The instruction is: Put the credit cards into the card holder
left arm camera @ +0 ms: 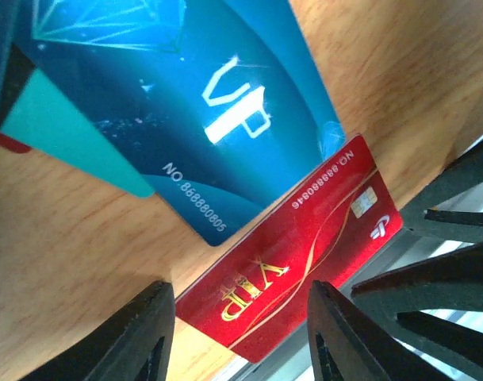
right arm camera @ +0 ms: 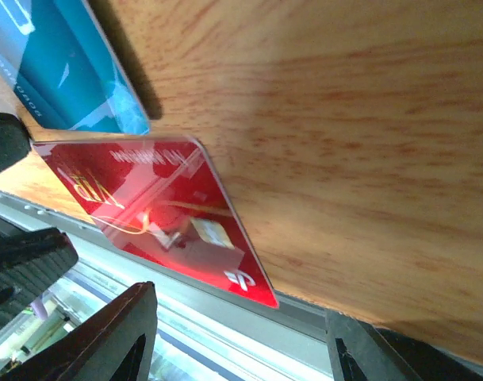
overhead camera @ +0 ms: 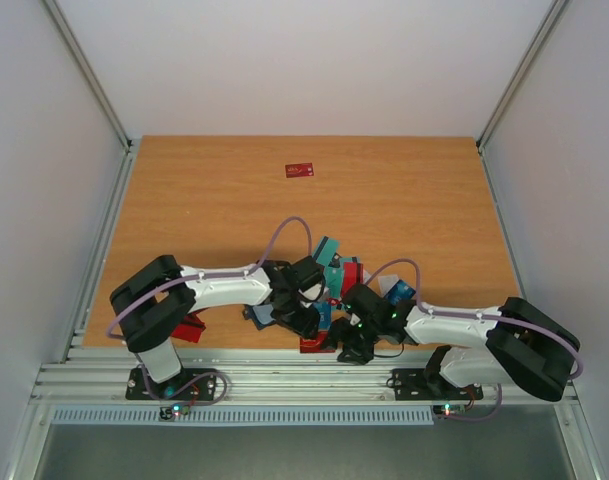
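A red credit card [left arm camera: 297, 254] with gold VIP lettering lies on the table, and its corner [right arm camera: 162, 214] overhangs the near edge. My left gripper [left arm camera: 241, 333] is open just above it, its fingers [left arm camera: 146, 333] either side of the card's end. My right gripper [right arm camera: 241, 341] is open too, at the table edge below that card's corner, with nothing between its fingers. A blue VIP card [left arm camera: 201, 103] and a teal card [left arm camera: 67, 135] overlap beside the red one. In the top view both grippers [overhead camera: 324, 330] meet at the card pile [overhead camera: 336, 275]. I cannot pick out the card holder for certain.
A lone red card [overhead camera: 300, 170] lies far back on the wooden table [overhead camera: 434, 200]. Another red card [overhead camera: 189, 328] pokes out beneath the left arm. A metal rail [right arm camera: 225, 317] runs along the near table edge. White walls enclose the other sides.
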`<state>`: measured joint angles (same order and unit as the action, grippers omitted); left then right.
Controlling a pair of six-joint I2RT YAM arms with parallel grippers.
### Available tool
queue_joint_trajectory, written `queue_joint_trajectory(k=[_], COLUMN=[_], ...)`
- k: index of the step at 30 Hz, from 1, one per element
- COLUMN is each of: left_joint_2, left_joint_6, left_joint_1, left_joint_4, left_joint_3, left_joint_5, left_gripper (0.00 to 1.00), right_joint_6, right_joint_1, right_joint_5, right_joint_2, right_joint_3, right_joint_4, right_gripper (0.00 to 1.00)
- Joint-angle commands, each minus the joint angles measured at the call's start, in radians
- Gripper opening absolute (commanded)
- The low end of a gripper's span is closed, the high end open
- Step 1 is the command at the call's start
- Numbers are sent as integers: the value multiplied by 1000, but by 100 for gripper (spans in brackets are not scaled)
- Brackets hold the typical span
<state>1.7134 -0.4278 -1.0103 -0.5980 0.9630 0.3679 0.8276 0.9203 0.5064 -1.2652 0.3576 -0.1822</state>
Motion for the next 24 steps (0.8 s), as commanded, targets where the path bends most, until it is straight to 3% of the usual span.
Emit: queue_joint_trajectory(k=[1, 9, 24], left_joint_2=[30, -16, 3], left_joint_6=[14, -38, -60], left_joint_1=[3, 0, -1], left_joint_4=[66, 106, 129], left_joint_3=[-31, -104, -134], left_joint_5=[33, 56, 71], left_gripper=[48, 47, 43], right_joint_6=[-2, 36, 59], right_joint_1=[3, 3, 2], right_joint_5=[-51, -51, -52], right_joint_2=[9, -4, -19], right_joint_3=[-19, -56, -69], right_joint_4=[49, 167, 239], right_gripper=[59, 56, 30])
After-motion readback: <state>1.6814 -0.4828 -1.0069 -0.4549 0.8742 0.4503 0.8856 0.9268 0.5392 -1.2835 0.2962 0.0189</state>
